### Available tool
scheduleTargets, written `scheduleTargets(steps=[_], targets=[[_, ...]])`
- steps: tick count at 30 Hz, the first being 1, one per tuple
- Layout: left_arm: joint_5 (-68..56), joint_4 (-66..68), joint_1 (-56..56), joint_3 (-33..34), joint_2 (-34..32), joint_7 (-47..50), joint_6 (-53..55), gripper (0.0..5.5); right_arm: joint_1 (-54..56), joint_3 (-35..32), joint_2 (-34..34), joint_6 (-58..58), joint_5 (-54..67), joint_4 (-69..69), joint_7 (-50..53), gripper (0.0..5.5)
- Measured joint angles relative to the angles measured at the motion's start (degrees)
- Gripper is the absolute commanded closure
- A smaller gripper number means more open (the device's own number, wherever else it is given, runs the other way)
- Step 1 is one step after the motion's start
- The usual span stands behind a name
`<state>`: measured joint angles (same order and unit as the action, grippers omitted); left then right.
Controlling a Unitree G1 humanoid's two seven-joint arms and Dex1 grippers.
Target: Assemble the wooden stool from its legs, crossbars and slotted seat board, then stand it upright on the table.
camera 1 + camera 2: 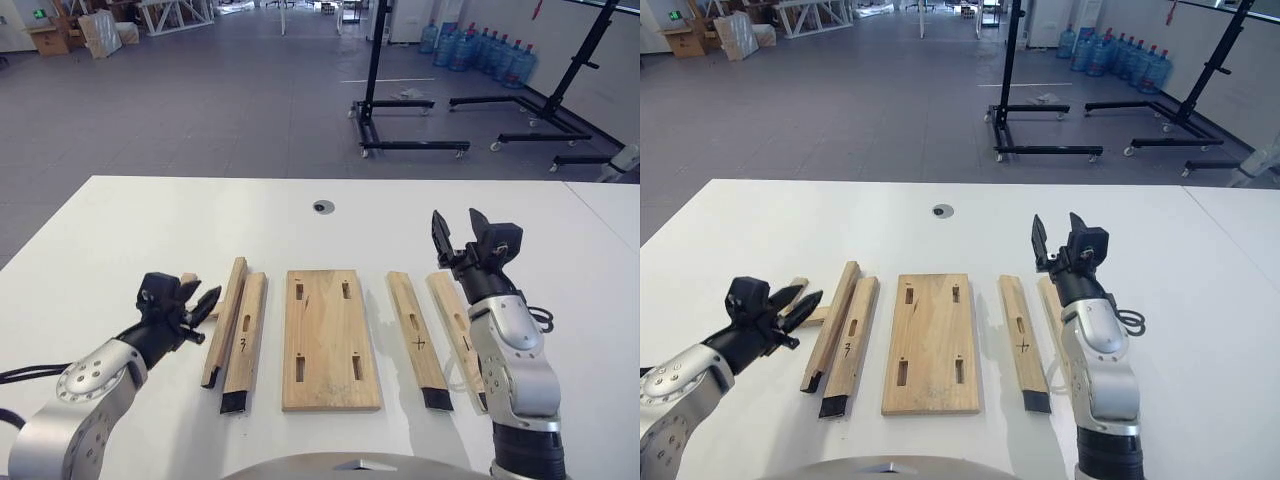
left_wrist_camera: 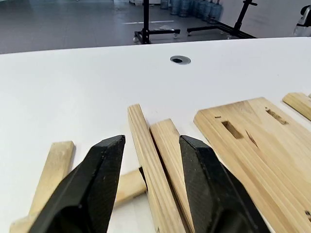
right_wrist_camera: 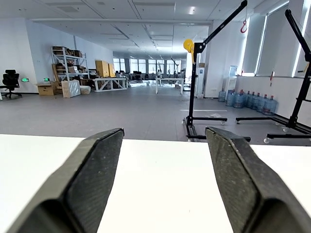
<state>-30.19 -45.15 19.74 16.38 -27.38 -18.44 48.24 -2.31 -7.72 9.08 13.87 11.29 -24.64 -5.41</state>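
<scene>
Left eye view: the slotted seat board (image 1: 331,338) lies flat in the middle of the bench (image 1: 120,230), unassembled. Touching each other just left of the seat board, there's the left pair of bars (image 1: 245,345). Near its other side lies the right pair of bars (image 1: 417,340), slightly apart. The left hand (image 1: 200,305) sits low, just beyond the left pair from the seat board, its fingers apart and gripping nothing. The right hand (image 1: 462,232) is raised near the far end of the right pair, fingers spread and empty. Right eye view: a short wooden piece (image 1: 800,287) shows by the left hand, on the side toward the seat board. A round hole (image 1: 942,211) sits in the bench beyond the seat board's far end. Left wrist view: dark fingertips (image 2: 109,150) are parted, and the left pair shows in the gap between them. The seat board is just to the right of those bars. Right wrist view: the fingers (image 3: 82,184) are wide apart over bare bench top, clamping nothing.
</scene>
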Motion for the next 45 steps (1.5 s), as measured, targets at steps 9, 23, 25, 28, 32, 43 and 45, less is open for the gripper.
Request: scheduleTargets(steps=[9, 23, 25, 28, 32, 43, 45], targets=[[2.21, 1.12, 7.12, 0.3, -2.58, -2.52, -0.73, 3.47, -3.94, 1.4, -1.14, 2.37, -0.09, -4.42, 1.32, 2.42], [-6.25, -6.78, 1.24, -0.62, 0.65, 4.56, 11.43, 3.47, -3.15, 4.17, -0.95, 3.83, -0.58, -4.98, 0.86, 2.42], [-4.79, -6.7, 1.39, -0.84, -0.43, 5.55, 12.01, 3.47, -3.13, 4.31, -0.87, 4.65, -0.55, -5.34, 0.33, 2.42], [-2.2, -6.44, 3.04, -3.1, -2.2, 5.99, 12.02, 3.47, -3.18, 4.22, -0.83, 4.82, -0.56, -5.69, 0.24, 2.42], [-0.52, -6.32, 3.96, -5.71, -2.38, 6.06, 11.92, 3.47, -3.16, 4.22, -0.84, 4.89, -0.58, -5.69, 0.24, 2.42], [6.01, -2.54, 5.14, -9.81, -3.28, 5.79, 10.02, 3.47, -2.98, 4.01, -0.86, 5.74, -0.57, -5.98, 0.08, 2.42], [6.19, -1.44, 5.02, -9.92, -3.32, 5.09, 10.0, 3.47, -2.9, 4.01, -0.9, 5.75, -0.57, -5.98, 0.1, 2.42]])
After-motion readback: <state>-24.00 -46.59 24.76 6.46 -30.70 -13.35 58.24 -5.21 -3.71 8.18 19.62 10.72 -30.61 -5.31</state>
